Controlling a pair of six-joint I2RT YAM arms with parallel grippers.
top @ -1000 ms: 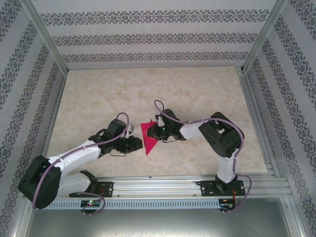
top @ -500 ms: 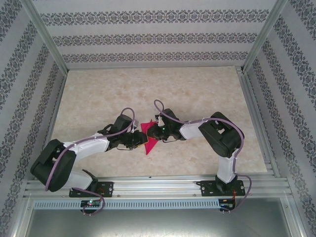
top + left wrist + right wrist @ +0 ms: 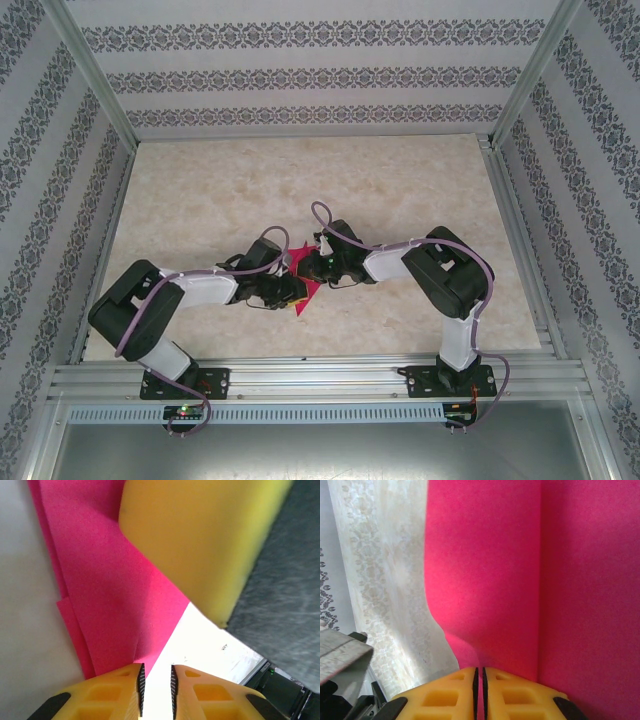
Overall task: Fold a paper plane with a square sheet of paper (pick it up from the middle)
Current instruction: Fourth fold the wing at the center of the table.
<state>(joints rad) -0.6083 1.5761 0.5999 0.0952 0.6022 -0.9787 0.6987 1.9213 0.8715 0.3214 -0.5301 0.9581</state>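
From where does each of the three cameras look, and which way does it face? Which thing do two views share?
Top external: above and behind the arms, facing down at the table; both arms show, left gripper and right gripper meeting at the pink paper.
Left wrist: on the left wrist, facing along its own yellow fingers, slightly apart, toward the paper's edge.
Right wrist: on the right wrist, facing along its fingers, which are slightly apart at the paper.
Shared: both wrist views show the pink paper.
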